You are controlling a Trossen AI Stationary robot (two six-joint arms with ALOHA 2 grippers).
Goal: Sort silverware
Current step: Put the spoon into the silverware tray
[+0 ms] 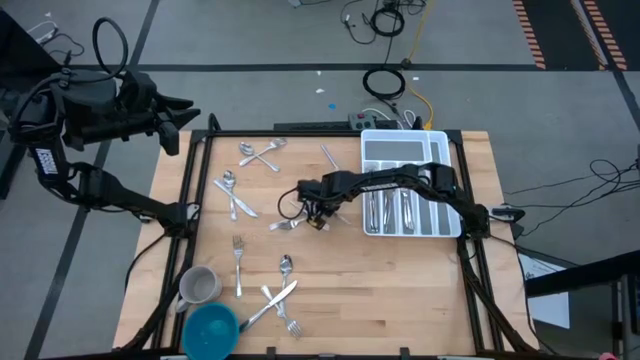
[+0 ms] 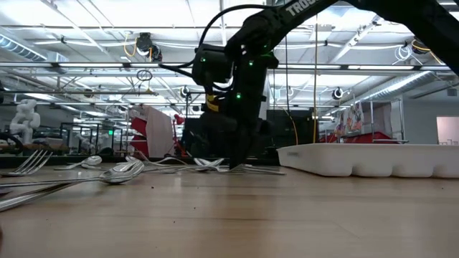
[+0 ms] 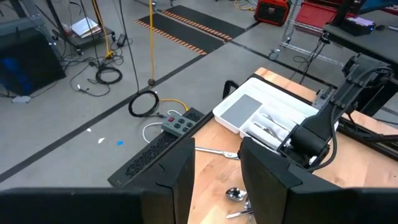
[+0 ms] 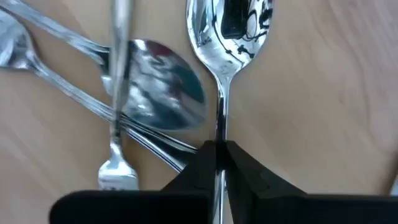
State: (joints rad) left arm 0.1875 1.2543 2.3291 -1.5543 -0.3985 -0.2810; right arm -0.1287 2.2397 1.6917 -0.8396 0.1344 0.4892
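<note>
Two grippers in play. Right gripper (image 4: 219, 155) down at the table's (image 1: 400, 290) middle, fingers pinched tight on the handle of a spoon (image 4: 231, 31), bowl pointing straight ahead of the fingertips. Just beside that grip, a small heap: another spoon (image 4: 165, 93) and a fork (image 4: 118, 93) crossing one another (touching, overlapping). Behind the right gripper, along its arm, the white organiser tray (image 1: 405, 148) holding several sorted pieces (image 1: 392, 212). Left gripper (image 1: 185, 118) raised off the table's far left corner, fingers (image 3: 171, 180) spread apart, nothing between them. More silverware scattered ahead of the right gripper: a crossed pair (image 1: 262, 153), a spoon and knife (image 1: 233, 195), a lone fork (image 1: 238, 262), a group (image 1: 280, 298) near a grey mug (image 1: 198, 286) and blue bowl (image 1: 211, 328).
</note>
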